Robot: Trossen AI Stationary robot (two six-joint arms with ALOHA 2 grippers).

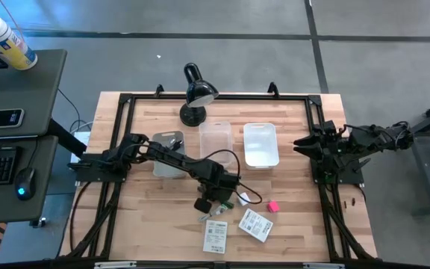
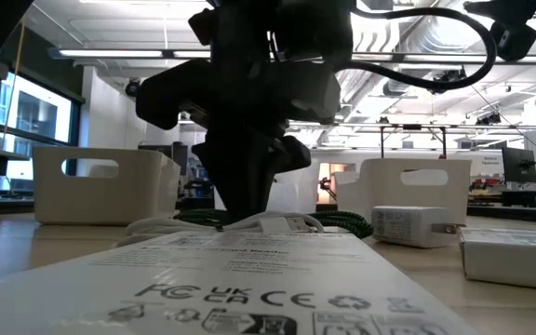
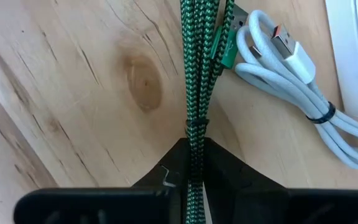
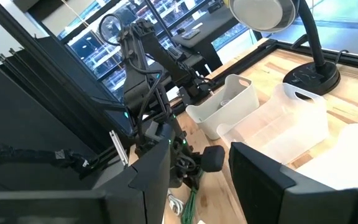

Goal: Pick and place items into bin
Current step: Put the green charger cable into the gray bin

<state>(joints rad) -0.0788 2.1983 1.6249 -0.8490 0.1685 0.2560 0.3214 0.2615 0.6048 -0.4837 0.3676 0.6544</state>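
Note:
A bundle of green braided cord (image 3: 197, 62) lies on the wooden table near its middle. My left gripper (image 3: 196, 146) stands over it, pointing steeply down and shut on it; from overhead the left gripper (image 1: 216, 198) is in front of the bins. A coiled white cable (image 3: 291, 81) lies right beside the green cord. A pink cube (image 1: 272, 206), a white block (image 2: 408, 226) and two printed packets (image 1: 215, 235) (image 1: 255, 224) rest flat on the table nearby. My right gripper (image 4: 201, 186) waits open at the table's right edge, holding nothing. My left gripper pinches the green cord's bundled strands (image 3: 196, 127) between its two fingers, near the middle of the bundle. The fingers come from above, pointing steeply down, one on each side of the strands. The rest of the cord lies straight on the table, away from the fingers.
Three bins stand in a row behind the items: a grey one (image 1: 169, 153), a clear one (image 1: 215, 140) and a white one (image 1: 260, 143). A black desk lamp (image 1: 196, 93) stands at the far edge. A black frame (image 1: 118, 134) borders the table.

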